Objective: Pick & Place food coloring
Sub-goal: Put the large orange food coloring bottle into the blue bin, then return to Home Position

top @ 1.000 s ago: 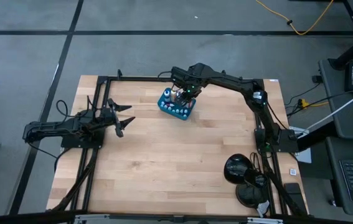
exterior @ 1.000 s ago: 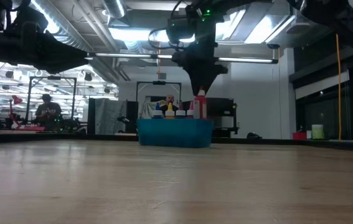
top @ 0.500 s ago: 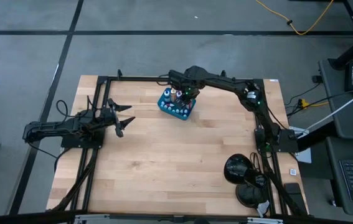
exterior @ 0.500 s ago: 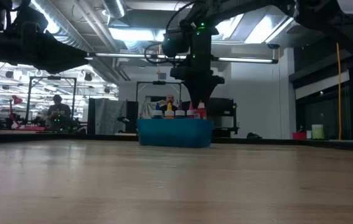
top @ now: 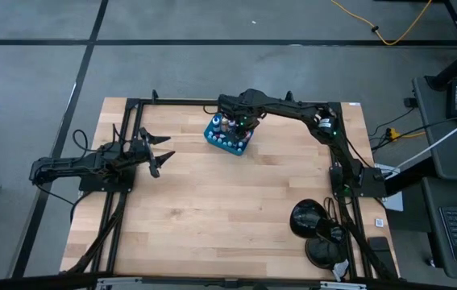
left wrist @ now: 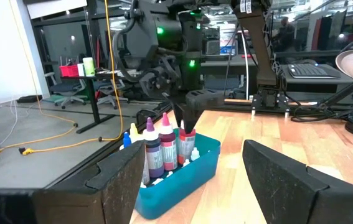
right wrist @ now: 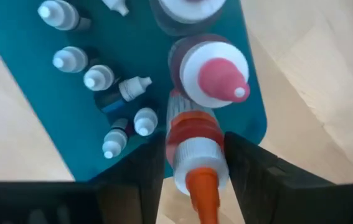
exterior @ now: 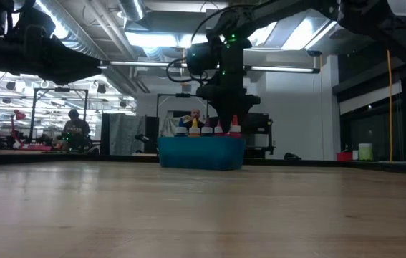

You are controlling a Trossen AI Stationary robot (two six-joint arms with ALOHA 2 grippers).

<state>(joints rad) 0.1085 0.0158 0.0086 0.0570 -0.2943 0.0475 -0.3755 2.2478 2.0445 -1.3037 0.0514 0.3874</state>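
In the right wrist view the right gripper (right wrist: 192,163) has a red-filled plastic bottle with an orange nozzle (right wrist: 193,155) between its dark fingers (right wrist: 254,169), which have loosened around it rather than clamping, so I judge a release under way. A second ago the bottle hung above the teal-blue rounded plastic tray (right wrist: 70,112); now it stands inside at the tray's edge, beside a pink-capped bottle (right wrist: 213,74) and small white-capped vials (right wrist: 109,84). Farther off, the left gripper (top: 162,153) waits open over the wooden table (top: 212,209)
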